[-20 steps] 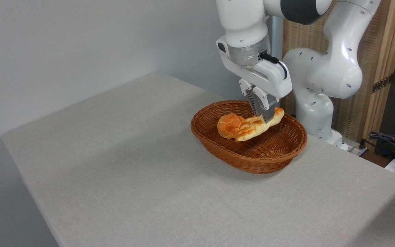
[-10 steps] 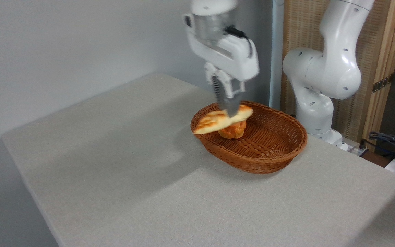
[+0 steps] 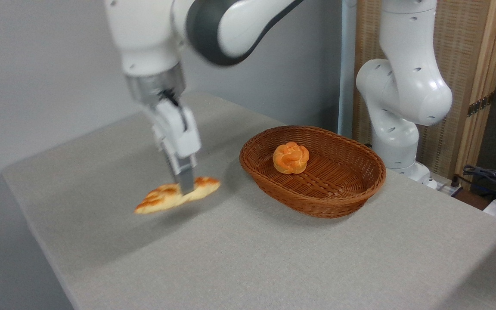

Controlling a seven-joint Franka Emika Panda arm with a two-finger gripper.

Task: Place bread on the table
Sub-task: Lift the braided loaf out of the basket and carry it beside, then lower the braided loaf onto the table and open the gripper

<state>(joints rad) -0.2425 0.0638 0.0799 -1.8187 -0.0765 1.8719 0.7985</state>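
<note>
The bread (image 3: 168,199), a long braided golden loaf with brown patches, hangs tilted just above the table (image 3: 248,258), left of the basket. My gripper (image 3: 185,189) points straight down and is shut on the bread near its middle. The loaf's left tip dips lowest, close to the grey fabric surface; whether it touches I cannot tell. The picture is blurred around the gripper and loaf.
A brown oval wicker basket (image 3: 338,198) stands right of the gripper with a small round orange bun (image 3: 291,158) inside. The arm's white base (image 3: 398,129) rises behind the basket. The table's left edge lies near the loaf. Cables sit at far right.
The gripper has carried the bread up out of the basket and leftward, then down over the table. The round bun stays in the basket, now uncovered.
</note>
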